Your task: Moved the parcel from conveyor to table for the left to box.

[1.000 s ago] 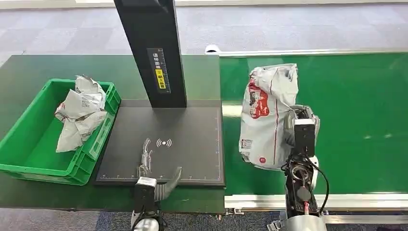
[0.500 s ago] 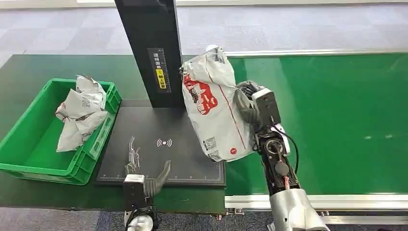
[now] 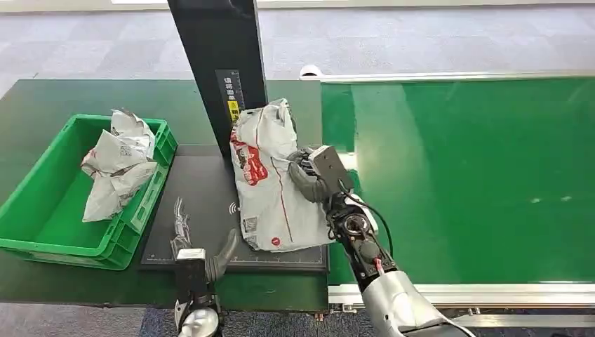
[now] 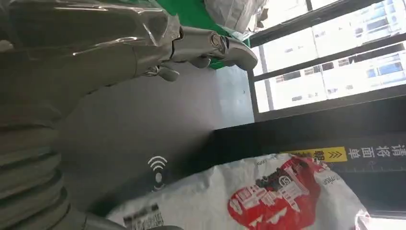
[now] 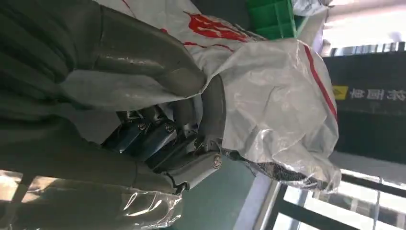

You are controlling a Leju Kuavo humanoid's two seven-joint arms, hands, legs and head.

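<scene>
A white plastic parcel (image 3: pixel 270 179) with red print is gripped by my right hand (image 3: pixel 312 172) over the right half of the black scanner mat (image 3: pixel 203 203). The right wrist view shows my fingers (image 5: pixel 191 139) and thumb clamped on the crumpled parcel (image 5: pixel 268 96). My left hand (image 3: pixel 184 235) hovers open over the mat's near left corner, fingers spread, holding nothing. From the left wrist, its fingers (image 4: pixel 210 45) reach over the mat while the parcel (image 4: pixel 268 196) lies to one side of them. The green box (image 3: pixel 42 210) stands at the left.
The green box holds a crumpled white parcel (image 3: pixel 116 165). A black scanner post (image 3: pixel 221 70) rises behind the mat, close to the held parcel. The green conveyor belt (image 3: pixel 477 175) stretches to the right with a metal rail along its near edge.
My right hand has carried the parcel leftward off the conveyor to over the scanner mat. My left hand has shifted a little to the left along the mat's near edge.
</scene>
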